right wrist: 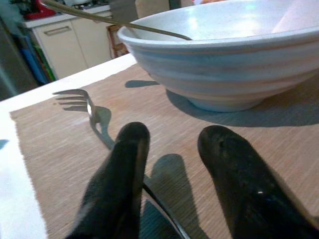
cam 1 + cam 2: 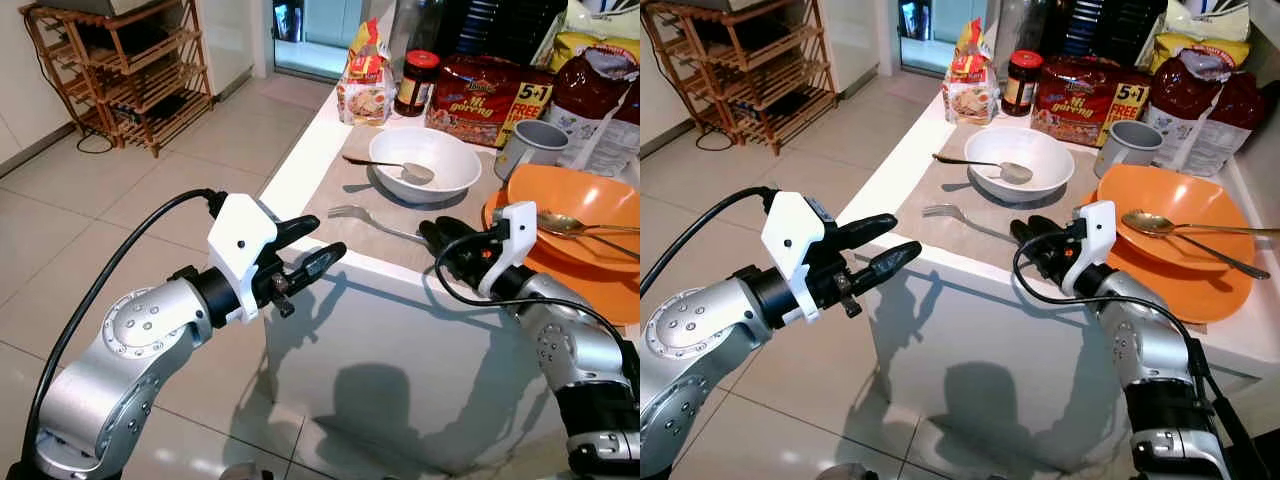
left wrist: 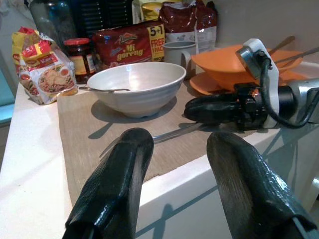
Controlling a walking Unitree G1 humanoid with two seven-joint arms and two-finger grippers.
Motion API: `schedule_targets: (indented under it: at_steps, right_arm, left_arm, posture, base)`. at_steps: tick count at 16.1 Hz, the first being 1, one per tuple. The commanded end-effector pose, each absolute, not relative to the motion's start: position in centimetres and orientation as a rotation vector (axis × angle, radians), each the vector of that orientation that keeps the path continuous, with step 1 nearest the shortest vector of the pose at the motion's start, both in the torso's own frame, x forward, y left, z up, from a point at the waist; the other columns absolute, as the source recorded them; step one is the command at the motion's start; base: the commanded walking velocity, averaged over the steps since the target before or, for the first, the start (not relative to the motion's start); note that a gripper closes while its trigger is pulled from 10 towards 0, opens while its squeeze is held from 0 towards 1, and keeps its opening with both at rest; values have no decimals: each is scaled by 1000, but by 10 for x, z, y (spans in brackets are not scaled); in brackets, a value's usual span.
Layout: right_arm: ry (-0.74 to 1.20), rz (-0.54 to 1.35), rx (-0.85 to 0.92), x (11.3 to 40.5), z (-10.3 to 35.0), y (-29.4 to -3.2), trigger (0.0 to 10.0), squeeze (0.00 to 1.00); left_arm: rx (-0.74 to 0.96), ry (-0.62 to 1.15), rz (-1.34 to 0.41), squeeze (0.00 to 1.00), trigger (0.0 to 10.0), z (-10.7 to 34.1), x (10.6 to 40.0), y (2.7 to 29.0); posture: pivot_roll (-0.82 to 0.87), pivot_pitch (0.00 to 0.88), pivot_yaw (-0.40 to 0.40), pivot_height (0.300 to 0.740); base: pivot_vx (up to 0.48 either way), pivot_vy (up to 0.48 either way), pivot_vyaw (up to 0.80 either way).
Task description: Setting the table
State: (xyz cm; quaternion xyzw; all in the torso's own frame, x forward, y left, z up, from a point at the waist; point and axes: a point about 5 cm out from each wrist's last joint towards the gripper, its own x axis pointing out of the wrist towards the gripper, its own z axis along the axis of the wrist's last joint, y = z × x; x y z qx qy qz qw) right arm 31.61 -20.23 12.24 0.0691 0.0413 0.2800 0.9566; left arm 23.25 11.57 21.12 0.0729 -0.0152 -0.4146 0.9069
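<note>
A silver fork [image 2: 365, 222] lies on a beige placemat [image 2: 335, 188] at the front of the white counter, tines pointing left. My right gripper [image 2: 432, 232] rests low over the fork's handle end; in the right wrist view its fingers [image 1: 124, 179] are open, with the handle [image 1: 162, 211] running between them on the mat. Just behind the fork is a white bowl [image 2: 425, 160] holding a spoon [image 2: 400, 168]. My left gripper [image 2: 325, 240] hangs open and empty in the air off the counter's left corner, pointing at the fork.
An orange bowl [image 2: 580, 200] with a spoon sits on an orange plate to the right of my right gripper. A grey mug [image 2: 535, 145], noodle packs [image 2: 490, 90], a jar [image 2: 415, 82] and food bags line the back. A wooden rack [image 2: 120, 70] stands across the tiled floor.
</note>
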Motion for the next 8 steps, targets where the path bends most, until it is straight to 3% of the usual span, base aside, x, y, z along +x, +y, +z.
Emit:
schedule_targets:
  at_steps: [1,4,6,7,8]
  right_arm:
    - [146,524,115,314,111,-212,10000,1000]
    - [-53,582,150,316,144,-210,10000,1000]
    - [-184,634,150,306,173,-203,10000,1000]
    - [-241,639,150,297,187,-197,10000,0]
    - [-282,645,143,287,198,-193,10000,0]
  left_arm:
    - [152,-23,-863,0,10000,211,230,113]
    - [188,-44,-782,0,10000,211,238,118]
    - [168,-109,-634,0,10000,219,258,124]
    - [74,-110,-588,1000,10000,220,274,129]
    - [30,-119,-603,1000,10000,221,285,130]
  posture:
    - [85,43,-42,740]
    - [83,40,-40,740]
    - [84,35,-43,740]
    - [78,30,-44,740]
    - [65,28,-38,740]
  base:
    - [0,0,0]
    - [0,0,0]
    - [0,0,0]
    - [0,0,0]
    - [0,0,0]
